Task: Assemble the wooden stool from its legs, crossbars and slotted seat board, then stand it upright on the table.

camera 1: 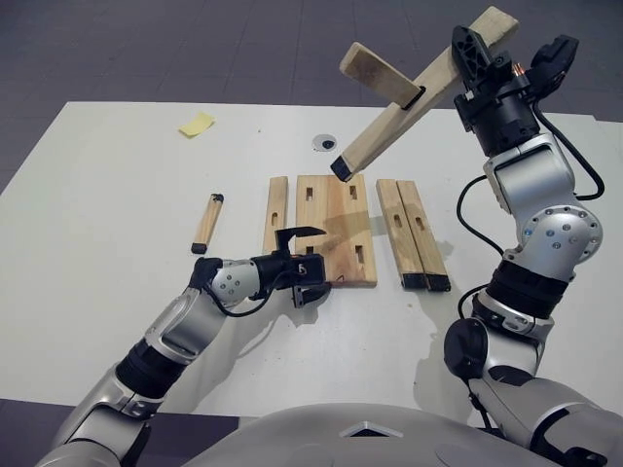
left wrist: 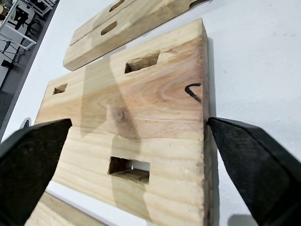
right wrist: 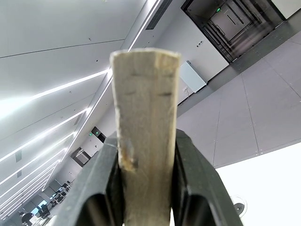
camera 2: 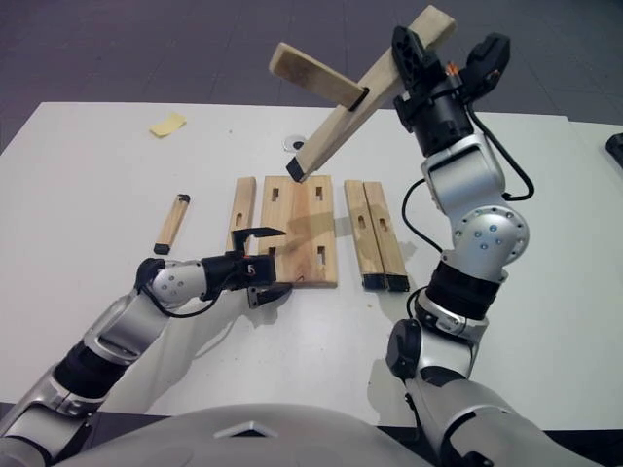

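The slotted seat board [camera 1: 336, 229] lies flat on the white table [camera 1: 117, 195]. My left gripper [camera 1: 310, 263] is open at the board's near end, one finger on each side of it; in the left wrist view the black fingers [left wrist: 33, 160] flank the seat board [left wrist: 136, 94] without clamping it. My right gripper [camera 1: 477, 60] is raised high over the table's far right. It is shut on a long wooden leg [camera 1: 399, 122] with a crossbar [camera 1: 378, 70] stuck into it. The leg's black-tipped lower end hangs above the board's far edge. The held leg [right wrist: 146, 141] sits tight between the pads.
One loose leg [camera 1: 276, 214] lies along the board's left side and two more legs [camera 1: 414, 233] lie to its right. A short crossbar [camera 1: 206, 224] rests further left. A yellow note [camera 1: 197, 124] and a round table grommet [camera 1: 326, 143] are at the back.
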{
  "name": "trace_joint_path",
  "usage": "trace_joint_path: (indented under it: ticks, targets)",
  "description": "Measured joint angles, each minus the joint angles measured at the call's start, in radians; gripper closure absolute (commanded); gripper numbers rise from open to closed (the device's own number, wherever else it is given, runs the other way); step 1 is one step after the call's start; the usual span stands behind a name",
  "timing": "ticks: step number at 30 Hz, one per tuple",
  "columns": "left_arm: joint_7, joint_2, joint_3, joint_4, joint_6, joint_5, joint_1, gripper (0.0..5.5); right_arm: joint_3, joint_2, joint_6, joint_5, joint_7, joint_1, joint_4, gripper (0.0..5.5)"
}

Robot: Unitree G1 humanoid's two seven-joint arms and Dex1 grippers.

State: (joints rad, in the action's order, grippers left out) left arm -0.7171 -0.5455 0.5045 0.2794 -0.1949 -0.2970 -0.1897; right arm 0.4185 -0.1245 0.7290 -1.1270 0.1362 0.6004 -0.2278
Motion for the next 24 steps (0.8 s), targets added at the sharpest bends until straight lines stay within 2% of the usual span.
trace_joint_path:
  ticks: [18,24]
  targets:
    - [0.134,0.158,-0.043,-0.153,-0.006,-0.029,-0.059,0.1,-0.068,0.018,-0.104,0.085,0.003,-0.023,-0.027,4.51]
    - [0.186,0.265,-0.159,-0.003,-0.065,0.092,-0.062,0.1,-0.112,0.019,-0.157,0.198,0.006,-0.101,-0.074,4.51]
